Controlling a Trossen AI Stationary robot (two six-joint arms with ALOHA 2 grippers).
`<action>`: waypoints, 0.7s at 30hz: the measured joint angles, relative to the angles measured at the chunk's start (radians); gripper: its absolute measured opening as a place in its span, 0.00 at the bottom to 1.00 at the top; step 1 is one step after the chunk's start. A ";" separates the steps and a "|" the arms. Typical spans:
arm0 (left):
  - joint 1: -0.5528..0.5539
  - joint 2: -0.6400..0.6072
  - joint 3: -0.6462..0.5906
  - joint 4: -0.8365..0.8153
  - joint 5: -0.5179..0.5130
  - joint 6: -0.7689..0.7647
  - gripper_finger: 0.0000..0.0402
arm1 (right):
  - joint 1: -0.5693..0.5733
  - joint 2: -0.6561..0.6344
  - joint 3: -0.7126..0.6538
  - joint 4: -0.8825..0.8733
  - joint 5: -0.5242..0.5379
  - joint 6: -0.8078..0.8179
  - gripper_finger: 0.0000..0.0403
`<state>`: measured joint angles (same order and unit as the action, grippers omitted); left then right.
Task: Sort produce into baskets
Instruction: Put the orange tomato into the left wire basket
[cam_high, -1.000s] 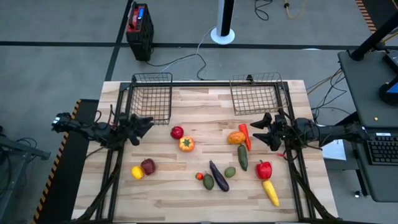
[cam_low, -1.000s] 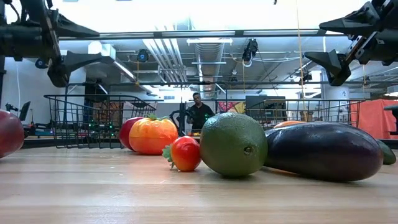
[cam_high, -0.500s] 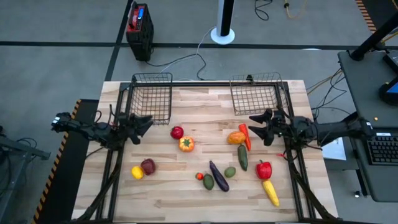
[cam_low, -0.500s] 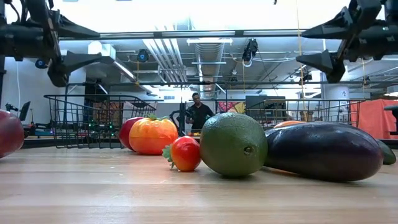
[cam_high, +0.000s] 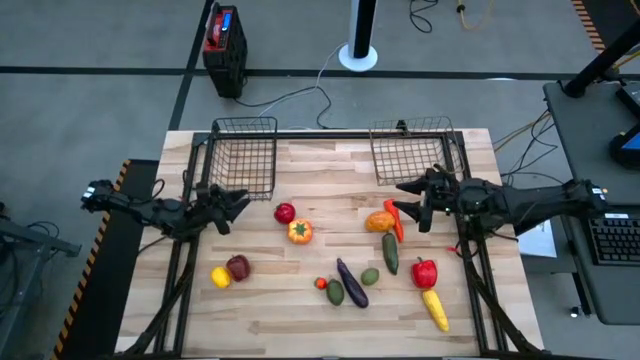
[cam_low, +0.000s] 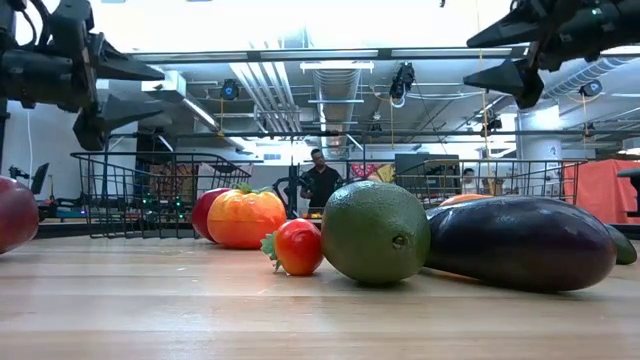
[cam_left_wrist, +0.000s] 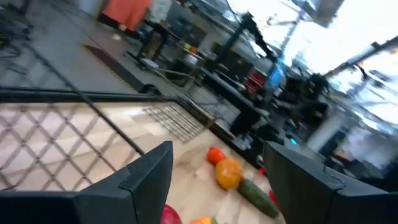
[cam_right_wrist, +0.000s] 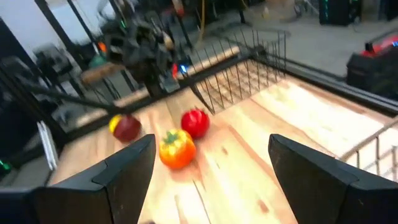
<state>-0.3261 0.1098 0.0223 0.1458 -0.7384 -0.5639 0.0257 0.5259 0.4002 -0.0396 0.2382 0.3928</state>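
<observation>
The produce lies loose on the wooden table: a red apple (cam_high: 285, 212), an orange-yellow pepper (cam_high: 299, 231), an orange (cam_high: 379, 221), a red chilli (cam_high: 394, 218), a cucumber (cam_high: 390, 252), an eggplant (cam_high: 351, 282), a lime (cam_high: 370, 276), a lemon (cam_high: 220, 277), a dark red apple (cam_high: 238, 267), a red pepper (cam_high: 425, 272) and a corn cob (cam_high: 435, 309). Two wire baskets (cam_high: 245, 155) (cam_high: 410, 150) stand at the far edge. My left gripper (cam_high: 242, 200) hovers open at the left. My right gripper (cam_high: 401, 197) hovers open above the orange and chilli, high over the table (cam_low: 500, 55).
A dark frame rail (cam_high: 330, 135) runs along the table's far edge by the baskets. A small tomato (cam_high: 321, 283) and an avocado (cam_high: 335, 291) lie next to the eggplant. A black-and-red box (cam_high: 224, 45) stands on the floor beyond the table. A person (cam_low: 320, 183) stands far off.
My right gripper has risen and gone a little toward the table's left edge, now over the orange and chilli, still open. The produce has not moved.
</observation>
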 joint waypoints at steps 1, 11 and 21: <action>0.000 0.002 0.000 0.007 0.039 0.005 0.58 | 0.000 0.010 0.023 -0.032 0.000 0.000 0.75; -0.001 0.128 0.052 0.183 0.258 0.030 0.58 | 0.000 0.070 0.141 -0.164 0.000 -0.005 0.75; -0.022 0.560 0.505 -0.263 0.281 0.197 0.58 | 0.000 0.080 0.158 -0.166 0.000 -0.012 0.75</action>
<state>-0.3481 0.6700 0.5270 -0.1168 -0.4576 -0.3674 0.0257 0.6060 0.5586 -0.2054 0.2386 0.3810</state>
